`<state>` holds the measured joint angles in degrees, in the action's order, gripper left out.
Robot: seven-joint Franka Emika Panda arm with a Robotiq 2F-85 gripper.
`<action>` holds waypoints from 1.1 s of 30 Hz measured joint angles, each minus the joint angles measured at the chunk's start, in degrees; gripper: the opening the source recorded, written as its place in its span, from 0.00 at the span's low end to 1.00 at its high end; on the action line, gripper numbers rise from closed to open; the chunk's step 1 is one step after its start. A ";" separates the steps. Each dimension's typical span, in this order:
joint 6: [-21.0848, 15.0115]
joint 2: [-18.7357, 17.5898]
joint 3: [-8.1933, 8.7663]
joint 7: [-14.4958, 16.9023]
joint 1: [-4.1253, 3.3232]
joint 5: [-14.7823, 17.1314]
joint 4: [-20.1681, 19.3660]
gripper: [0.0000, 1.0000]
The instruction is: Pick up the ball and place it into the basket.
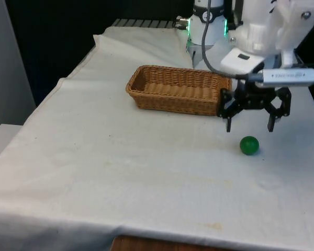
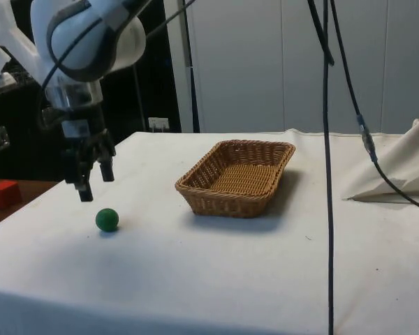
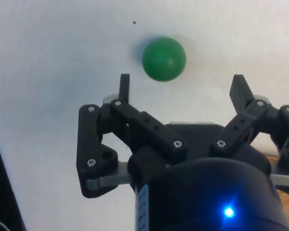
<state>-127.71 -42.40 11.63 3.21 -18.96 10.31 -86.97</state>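
Pincer (image 1: 249,127) hung spread wide above the ball (image 1: 249,145), ready to straddle it; basket (image 1: 175,89) lay beside.

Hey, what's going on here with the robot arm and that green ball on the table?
The gripper hangs open just above the white cloth, close to the green ball but not touching it. The ball lies on the cloth, not yet picked up. The wicker basket it is meant for sits nearby with nothing in it. In the side view the gripper is a little above and beside the ball, so a grasp looks about to come.
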 measured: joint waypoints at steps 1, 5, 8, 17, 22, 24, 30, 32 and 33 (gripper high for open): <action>-0.57 -0.63 -0.11 0.52 0.00 0.46 -0.06 1.00; -1.15 -1.49 -0.17 1.43 0.00 1.20 -0.06 1.00; -1.78 -2.18 -0.23 2.46 0.00 2.23 -0.17 1.00; -3.27 -4.30 -0.86 4.76 -0.06 5.50 -0.11 1.00; -3.61 -4.98 -1.20 5.39 -0.06 6.42 -0.17 1.00; -3.72 -5.10 -1.26 5.44 -0.06 6.42 -0.17 1.00; -3.78 -5.33 -1.32 5.79 0.00 6.42 -0.17 1.00; -3.78 -5.33 -1.32 5.90 0.06 6.42 -0.17 0.98; -3.78 -5.33 -1.32 5.90 0.06 6.42 -0.17 0.91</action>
<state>-131.49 -47.73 10.31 9.11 -18.91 16.73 -87.15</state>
